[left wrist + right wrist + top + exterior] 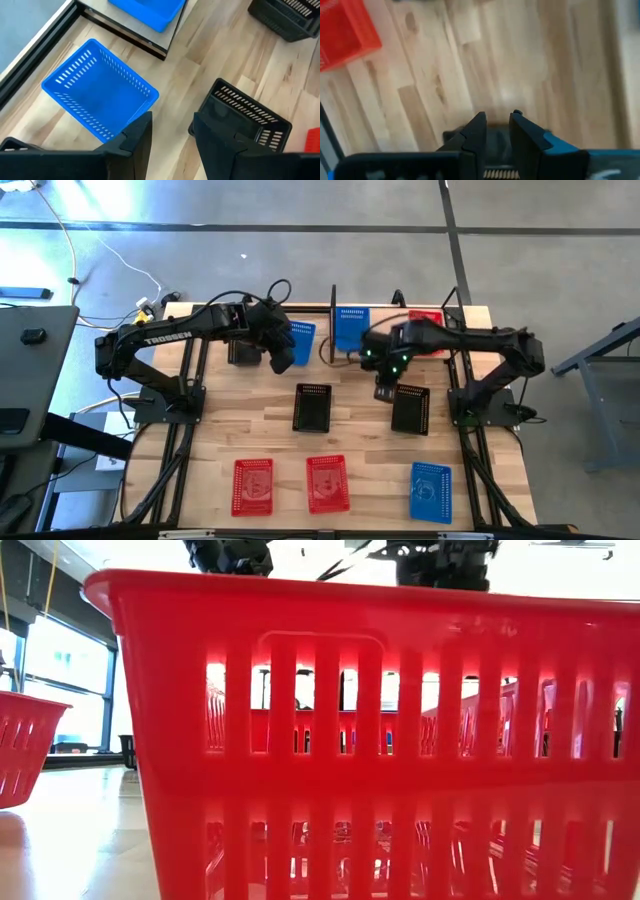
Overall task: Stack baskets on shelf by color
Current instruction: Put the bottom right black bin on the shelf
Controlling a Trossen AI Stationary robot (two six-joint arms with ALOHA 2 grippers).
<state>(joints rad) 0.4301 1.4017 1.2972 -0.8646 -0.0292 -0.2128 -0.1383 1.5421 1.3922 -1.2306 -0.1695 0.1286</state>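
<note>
In the high view my left gripper (281, 356) hovers open over the table's far left, beside a loose blue basket (301, 335) and a black basket (240, 351). Its wrist view shows the open fingers (172, 134) above the gap between that blue basket (100, 95) and a black one (240, 117). My right gripper (386, 387) is near the far-left corner of another black basket (411, 409). The shelf (334, 308) at the far edge carries a blue basket (351, 327) and a red basket (426, 320). My right gripper (497, 131) has its two fingers still moving in the air, well above the black basket's rim (495, 142). The basket's bottom seems to rest on the table; the blurred wrist view shows no more.
A third black basket (312, 407) stands mid-table. Two red baskets (252, 485) (327, 483) and a blue one (430, 491) line the near edge. One red basket (380, 740) fills the low view, with another (25, 745) at its left. Bare wood lies between the rows.
</note>
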